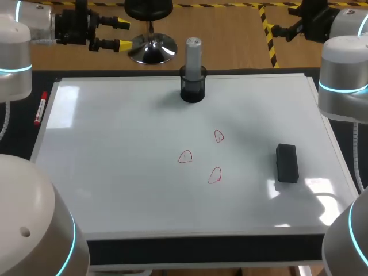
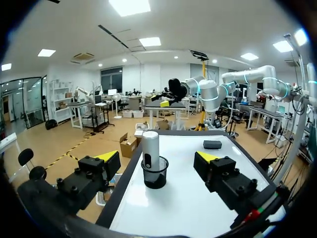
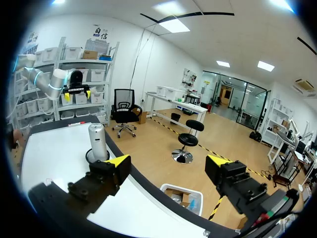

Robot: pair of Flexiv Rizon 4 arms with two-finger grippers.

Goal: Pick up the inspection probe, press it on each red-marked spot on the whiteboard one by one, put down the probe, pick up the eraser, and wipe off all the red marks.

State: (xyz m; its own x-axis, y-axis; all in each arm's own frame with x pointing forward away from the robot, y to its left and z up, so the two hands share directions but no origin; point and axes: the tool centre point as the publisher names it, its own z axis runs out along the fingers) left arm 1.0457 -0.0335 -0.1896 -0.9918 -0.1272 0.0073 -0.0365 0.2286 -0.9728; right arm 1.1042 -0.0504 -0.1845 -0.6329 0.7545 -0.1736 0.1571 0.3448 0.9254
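A: Left gripper (image 1: 122,34) has its fingers apart and holds nothing, hanging past the whiteboard's (image 1: 115,172) far edge. Right gripper (image 3: 168,161) is the same on its own side.
B: Probe?
A: Probe (image 1: 194,54) stands upright in the cup (image 1: 192,89) at the far edge. Probably stood that way for a side grab. It's dead ahead of the left fingers.
B: Rest?
A: Three marks (image 1: 185,156) mid-board, unwiped. Eraser (image 1: 287,163) lies flat to their right, clear of them and on the right arm's side.
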